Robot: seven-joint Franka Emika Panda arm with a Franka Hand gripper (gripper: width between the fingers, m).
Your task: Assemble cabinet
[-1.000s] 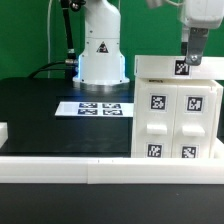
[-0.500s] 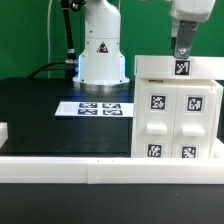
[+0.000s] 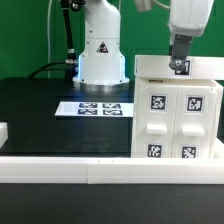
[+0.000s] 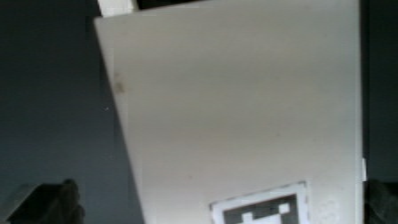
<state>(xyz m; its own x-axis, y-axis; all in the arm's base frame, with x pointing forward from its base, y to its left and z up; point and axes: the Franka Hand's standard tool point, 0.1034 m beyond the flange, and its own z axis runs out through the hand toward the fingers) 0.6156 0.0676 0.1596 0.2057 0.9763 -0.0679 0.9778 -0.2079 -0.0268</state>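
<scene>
The cabinet is a large white boxy body standing on the black table at the exterior view's right, with tagged recessed panels on its front. My gripper hangs just over its top edge and covers the tag there. In the wrist view the cabinet's flat white top fills the middle of the frame, with a tag near the edge. My gripper is open, with one dark finger on one side of the white top and the other barely showing at the frame's edge. Nothing is held.
The marker board lies flat in the middle of the table. The arm's white base stands behind it. A low white wall runs along the front edge. A small white piece sits at the exterior view's left edge.
My gripper has moved toward the exterior view's left along the cabinet's top and now covers the top tag that showed earlier. The cabinet has not moved.
</scene>
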